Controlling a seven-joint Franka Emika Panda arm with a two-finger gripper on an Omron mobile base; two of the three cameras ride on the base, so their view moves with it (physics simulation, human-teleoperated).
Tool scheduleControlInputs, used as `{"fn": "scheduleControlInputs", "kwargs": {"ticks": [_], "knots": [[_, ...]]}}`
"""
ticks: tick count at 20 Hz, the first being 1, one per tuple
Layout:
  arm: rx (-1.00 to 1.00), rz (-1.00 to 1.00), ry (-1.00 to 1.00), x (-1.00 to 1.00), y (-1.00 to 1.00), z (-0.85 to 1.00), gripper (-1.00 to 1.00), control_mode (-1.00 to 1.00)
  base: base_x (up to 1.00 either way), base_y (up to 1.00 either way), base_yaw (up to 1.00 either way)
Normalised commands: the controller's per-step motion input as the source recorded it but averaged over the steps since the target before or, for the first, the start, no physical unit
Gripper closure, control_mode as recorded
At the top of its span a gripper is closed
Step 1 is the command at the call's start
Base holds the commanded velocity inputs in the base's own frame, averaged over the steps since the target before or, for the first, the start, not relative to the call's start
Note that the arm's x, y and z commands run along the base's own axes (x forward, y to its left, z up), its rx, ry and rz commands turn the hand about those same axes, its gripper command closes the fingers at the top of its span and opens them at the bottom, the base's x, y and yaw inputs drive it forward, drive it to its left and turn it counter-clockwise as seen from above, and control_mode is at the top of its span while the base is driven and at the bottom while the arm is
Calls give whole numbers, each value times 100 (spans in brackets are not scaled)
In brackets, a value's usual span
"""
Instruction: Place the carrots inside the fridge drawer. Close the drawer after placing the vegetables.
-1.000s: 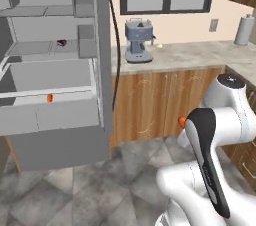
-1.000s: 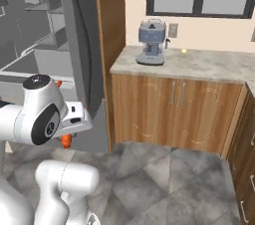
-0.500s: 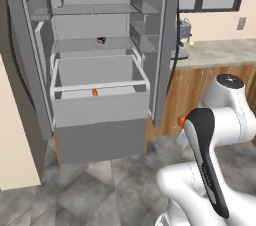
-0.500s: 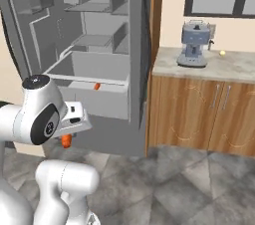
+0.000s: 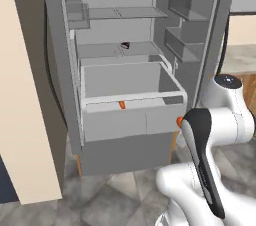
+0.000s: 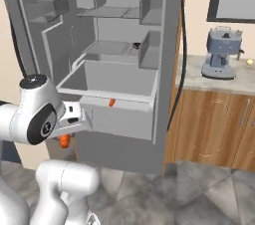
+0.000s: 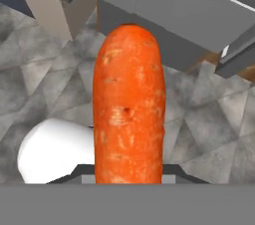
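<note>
Gripper (image 6: pixel 64 137) closed on a carrot (image 7: pixel 128 107); in hand view it runs lengthwise up from btm edge, w/ grey floor tiles (image 7: pixel 45 74) beneath. In right base view the orange tip hangs just below the hand, low & short of the fridge (image 6: pixel 172 30). Fridge stands open w/ the drawer (image 5: pixel 131 120) pulled out past the shelves. 2nd carrot (image 5: pixel 122 104) lies in the drawer, behind its front rim, near mid. Small dark item (image 5: pixel 125 45) on the shelf behind. Further right, coffee machine (image 6: pixel 222 54) on countertop (image 6: pixel 199 77), tiny yellow ball (image 6: pixel 250 62) just beside it.
</note>
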Motion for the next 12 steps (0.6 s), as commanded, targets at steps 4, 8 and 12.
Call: {"fn": "scheduleControlInputs", "kwargs": {"ticks": [4,8,12], "knots": [[0,0,0,0,0,0,100,100,72,0,6],[0,0,0,0,0,0,100,100,65,4,1],[0,0,0,0,0,0,100,100,48,0,2]]}}
